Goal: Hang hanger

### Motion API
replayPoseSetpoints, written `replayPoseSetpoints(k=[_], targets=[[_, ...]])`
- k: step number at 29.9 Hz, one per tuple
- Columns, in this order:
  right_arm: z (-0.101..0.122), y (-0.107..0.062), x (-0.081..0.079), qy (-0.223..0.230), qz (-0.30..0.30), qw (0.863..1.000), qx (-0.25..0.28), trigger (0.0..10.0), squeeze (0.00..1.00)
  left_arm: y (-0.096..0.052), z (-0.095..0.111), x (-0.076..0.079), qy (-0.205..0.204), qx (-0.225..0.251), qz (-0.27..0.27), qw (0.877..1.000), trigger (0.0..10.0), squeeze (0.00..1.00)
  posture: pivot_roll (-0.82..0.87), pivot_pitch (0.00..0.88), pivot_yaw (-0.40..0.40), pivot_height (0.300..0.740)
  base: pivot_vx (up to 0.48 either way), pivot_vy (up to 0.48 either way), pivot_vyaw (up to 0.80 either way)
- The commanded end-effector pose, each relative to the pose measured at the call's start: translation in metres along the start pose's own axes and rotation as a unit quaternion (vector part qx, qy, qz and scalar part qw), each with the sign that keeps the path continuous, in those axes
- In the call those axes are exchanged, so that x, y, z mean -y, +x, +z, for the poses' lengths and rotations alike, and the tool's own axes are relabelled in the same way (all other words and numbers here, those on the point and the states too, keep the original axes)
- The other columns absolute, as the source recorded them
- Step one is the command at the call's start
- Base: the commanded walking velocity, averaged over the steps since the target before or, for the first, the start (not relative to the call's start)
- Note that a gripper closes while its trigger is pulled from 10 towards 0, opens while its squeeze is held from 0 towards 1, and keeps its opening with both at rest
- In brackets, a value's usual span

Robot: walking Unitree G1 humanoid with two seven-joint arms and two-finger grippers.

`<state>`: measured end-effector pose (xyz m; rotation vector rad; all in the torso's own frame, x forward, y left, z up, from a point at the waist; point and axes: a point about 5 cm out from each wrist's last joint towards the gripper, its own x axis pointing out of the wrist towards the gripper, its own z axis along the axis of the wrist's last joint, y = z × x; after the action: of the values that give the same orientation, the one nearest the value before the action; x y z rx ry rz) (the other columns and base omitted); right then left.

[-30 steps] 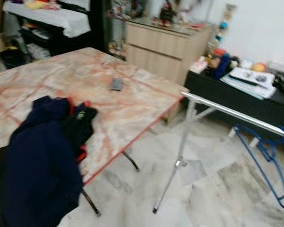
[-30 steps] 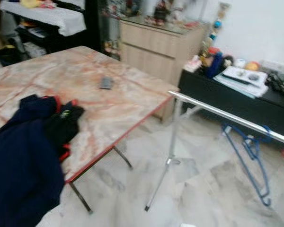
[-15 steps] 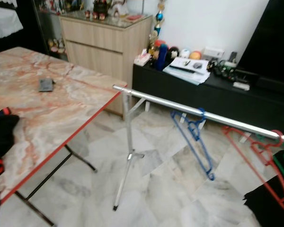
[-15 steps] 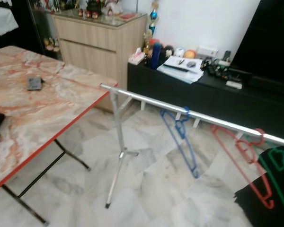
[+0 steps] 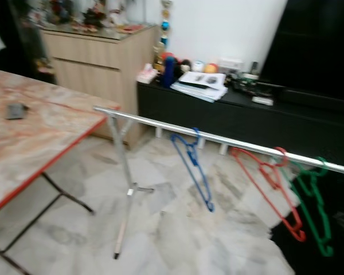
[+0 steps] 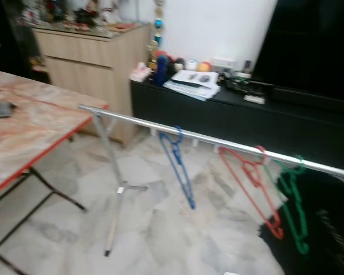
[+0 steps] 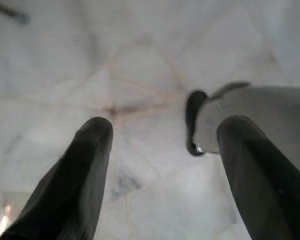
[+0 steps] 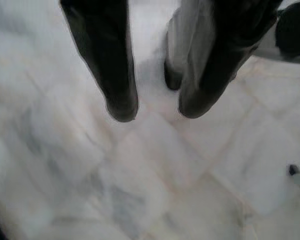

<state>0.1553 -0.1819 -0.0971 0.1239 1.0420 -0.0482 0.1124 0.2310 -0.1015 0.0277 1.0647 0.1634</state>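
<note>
A silver clothes rail [image 5: 218, 139] on a thin metal stand [image 5: 125, 195] crosses the room in front of me. Three hangers hang from it: a blue hanger [image 5: 192, 166] near the middle, a red hanger [image 5: 269, 183] further right, and a green hanger [image 5: 312, 206] beside the red one. My left gripper [image 7: 165, 125] points down at the marble floor, open, with nothing between its fingers. My right gripper [image 8: 157, 110] also points at the floor, open with a narrower gap and holding nothing.
A marble-topped folding table [image 5: 28, 137] with a red edge stands at the left. A low black cabinet [image 5: 246, 120] with clutter runs along the wall behind the rail, next to a wooden sideboard [image 5: 97, 57]. Dark fabric [image 6: 327, 229] hangs at the lower right.
The camera has swung to the right: the table and dark jacket slid off to the left, and the red and green hangers on the rail came into view.
</note>
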Motion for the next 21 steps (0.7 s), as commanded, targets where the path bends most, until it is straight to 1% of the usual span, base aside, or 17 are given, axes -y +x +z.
replayPoseSetpoints(k=[1,4,5,10,12,14,16,19,20,21], targets=[[0.001,-0.001,0.008,0.002,-0.011,1.000,0.000,10.0,0.00,0.001,0.003,0.003,0.010,0.003,-0.002,1.000,10.0,0.00,0.02,0.020,-0.037,0.740,0.000,-0.281,-0.63],[0.001,-0.001,0.008,0.002,-0.010,1.000,0.000,10.0,0.00,0.000,0.000,0.000,0.010,0.000,-0.001,1.000,10.0,0.00,0.02,0.020,-0.037,0.740,0.000,-0.285,-0.62],[0.001,-0.001,0.008,0.002,-0.010,1.000,0.000,10.0,0.00,-0.002,-0.004,-0.007,0.010,-0.002,0.004,1.000,10.0,0.00,0.02,0.020,-0.037,0.740,0.000,-0.285,-0.62],[0.002,-0.001,0.008,0.001,-0.011,1.000,0.000,10.0,0.00,-0.005,-0.007,-0.023,0.009,-0.005,0.012,1.000,10.0,0.00,0.02,0.021,-0.037,0.740,0.000,-0.285,-0.61],[0.002,-0.001,0.008,0.005,-0.011,1.000,0.005,10.0,0.00,-0.005,-0.007,-0.024,0.009,-0.005,0.013,1.000,10.0,0.00,0.02,0.021,-0.037,0.740,0.000,-0.289,0.00],[0.003,-0.001,0.008,0.004,-0.011,1.000,0.005,10.0,0.00,-0.004,-0.007,-0.019,0.010,-0.004,0.009,1.000,10.0,0.00,0.02,0.021,-0.035,0.740,0.000,-0.285,0.00],[0.003,-0.001,0.008,0.005,-0.011,1.000,0.006,10.0,0.00,-0.002,-0.006,-0.006,0.012,-0.002,0.002,1.000,10.0,0.00,0.02,0.021,-0.035,0.740,0.000,-0.285,0.00],[0.003,-0.001,0.008,0.005,-0.012,1.000,0.005,10.0,0.00,-0.001,-0.006,0.002,0.014,-0.001,-0.003,1.000,10.0,0.00,0.02,0.018,-0.032,0.740,0.000,-0.287,0.00],[0.003,-0.001,0.007,0.006,-0.012,1.000,0.005,10.0,0.00,-0.001,-0.006,0.008,0.016,-0.001,-0.007,1.000,10.0,0.00,0.02,0.018,-0.031,0.740,0.000,-0.285,0.00],[0.003,-0.001,0.007,0.006,-0.012,1.000,0.005,10.0,0.00,-0.001,-0.006,0.008,0.016,-0.001,-0.007,1.000,10.0,0.00,0.02,0.018,-0.031,0.740,0.000,-0.285,0.00]])
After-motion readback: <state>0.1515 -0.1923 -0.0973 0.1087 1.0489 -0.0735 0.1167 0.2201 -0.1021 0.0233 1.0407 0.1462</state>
